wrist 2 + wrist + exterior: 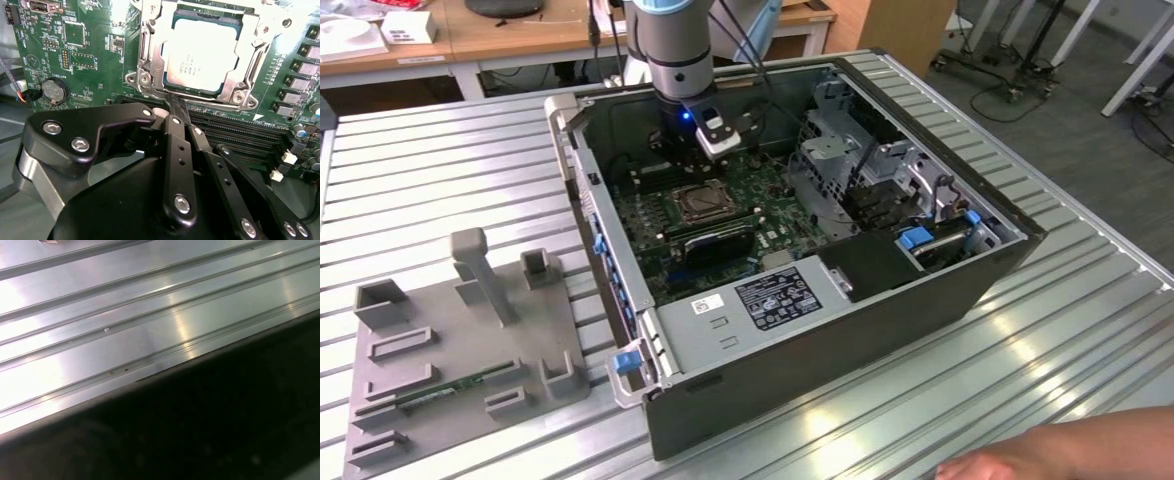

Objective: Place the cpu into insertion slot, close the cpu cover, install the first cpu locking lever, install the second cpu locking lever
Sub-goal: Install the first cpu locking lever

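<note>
The cpu (207, 55), a square chip with a silvery top, lies in the insertion slot (700, 203) on the green board inside the open computer case. The cpu cover (150, 55), a silvery metal frame, lies down around the chip. My gripper (174, 101) hangs just beside the socket's near edge, its black fingers (175, 135) pressed together. The tips meet at a thin metal bar along the frame's rim; they do not pinch it. In the exterior view the gripper (710, 150) sits low in the case, just behind the socket.
Long black memory slots (235, 132) run beside the gripper. A coin cell (52, 90) sits on the board. The case wall (600, 230), drive cage (847, 150) and power supply (761, 300) hem in the socket. A grey parts fixture (454, 350) lies on the slatted table (150, 315). A hand (1067, 455) rests at the front.
</note>
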Motion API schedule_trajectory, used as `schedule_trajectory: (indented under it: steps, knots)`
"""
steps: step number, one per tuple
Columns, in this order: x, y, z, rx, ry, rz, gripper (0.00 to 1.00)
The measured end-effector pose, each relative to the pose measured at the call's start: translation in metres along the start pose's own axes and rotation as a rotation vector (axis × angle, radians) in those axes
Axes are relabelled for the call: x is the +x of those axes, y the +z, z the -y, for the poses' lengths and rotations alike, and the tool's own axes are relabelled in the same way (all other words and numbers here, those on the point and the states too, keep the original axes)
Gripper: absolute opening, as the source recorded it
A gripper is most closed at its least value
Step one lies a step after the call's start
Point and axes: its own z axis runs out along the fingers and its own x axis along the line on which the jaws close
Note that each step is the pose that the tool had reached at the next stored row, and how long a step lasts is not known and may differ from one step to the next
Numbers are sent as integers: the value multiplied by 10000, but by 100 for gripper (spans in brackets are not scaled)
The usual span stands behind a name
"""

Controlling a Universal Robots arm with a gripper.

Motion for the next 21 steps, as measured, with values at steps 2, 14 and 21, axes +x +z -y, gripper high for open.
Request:
schedule_trajectory:
  steps: [2, 14, 21]
  knots:
    - [-1, 1, 2, -1, 0, 0, 10]
    - [-2, -2, 1, -1, -1, -1, 10]
    - [-9, -58, -7, -1, 0, -5, 10]
